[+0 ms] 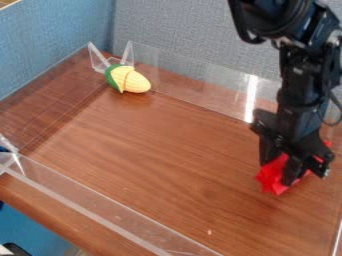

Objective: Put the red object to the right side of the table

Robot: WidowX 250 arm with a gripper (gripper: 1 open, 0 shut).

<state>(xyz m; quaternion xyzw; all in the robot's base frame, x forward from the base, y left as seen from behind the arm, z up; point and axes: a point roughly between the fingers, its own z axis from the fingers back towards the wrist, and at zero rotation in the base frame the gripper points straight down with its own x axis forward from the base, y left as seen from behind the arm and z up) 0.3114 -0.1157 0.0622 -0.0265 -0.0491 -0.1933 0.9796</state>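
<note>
The red object [279, 178] is a bright red plastic bar near the right side of the dark wood-grain table [147, 140]. My black gripper [289, 166] points straight down and is shut on the red object, holding it just above the tabletop. The bar's upper part is hidden between the fingers; its lower end sticks out below and to the left.
A yellow-green corn-like toy [128, 79] lies at the back left corner. Low clear acrylic walls [201, 72] edge the table at the back, left and front. A grey panel [80, 25] stands behind the table.
</note>
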